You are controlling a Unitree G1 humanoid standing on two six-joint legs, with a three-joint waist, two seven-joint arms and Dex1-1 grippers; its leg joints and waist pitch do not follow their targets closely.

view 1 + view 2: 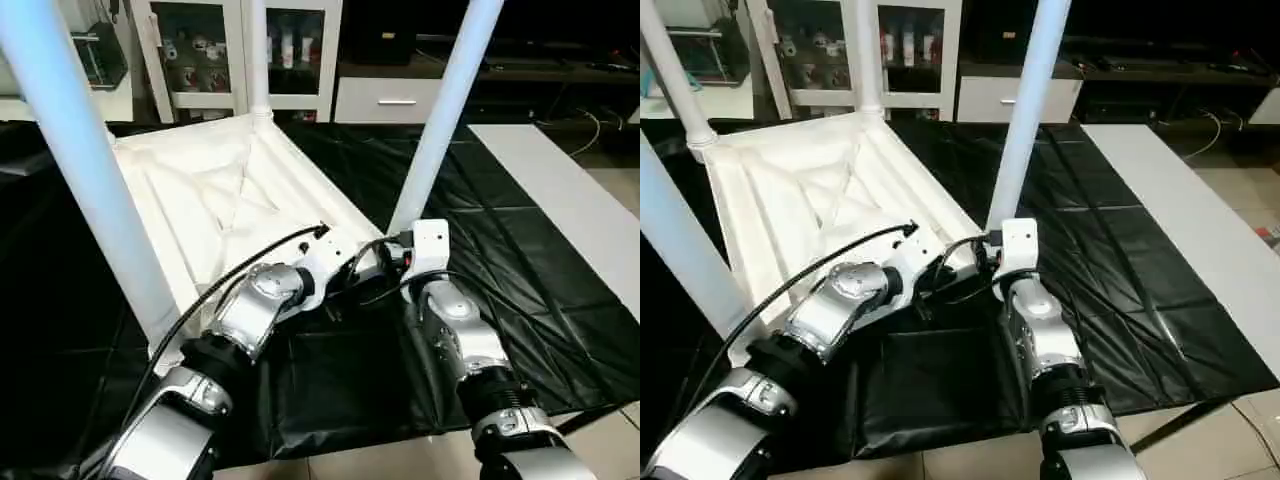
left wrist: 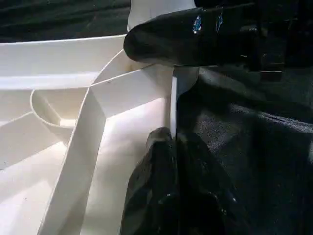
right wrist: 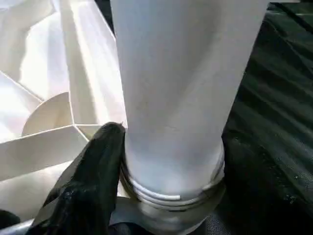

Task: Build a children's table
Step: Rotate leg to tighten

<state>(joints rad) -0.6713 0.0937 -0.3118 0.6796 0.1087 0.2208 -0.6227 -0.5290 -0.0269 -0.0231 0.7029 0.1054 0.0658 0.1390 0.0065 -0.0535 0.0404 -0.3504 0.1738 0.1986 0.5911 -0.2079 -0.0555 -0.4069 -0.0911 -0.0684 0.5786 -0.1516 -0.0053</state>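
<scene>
right gripper around the near-right leg's base, thread rings still showing

risk first. the right gripper (image 3: pixel 161 196) has its black fingers (image 3: pixel 90 181) spread around the base of the leg (image 1: pixel 440 130), pressed against its side. you can see thread rings exposed above the socket (image 3: pixel 171 208), so my reading is the leg is not fully seated. if you twist with a slipping grip, the smooth tapered plastic will likely spin in the fingers. push sideways and the leg could cross-thread or tip the tabletop (image 1: pixel 210 195).

the left gripper (image 2: pixel 171 161) is pinched shut on the tabletop's thin edge wall right beside that corner, just in front of its own fingertips. if that pinch lets go, the top may rotate on the slick black sheet (image 1: pixel 500 270).

the table lies upside down, x-ribs up, directly ahead of both grippers. it is white and glossy, and three other legs stand upright in their corners.
</scene>
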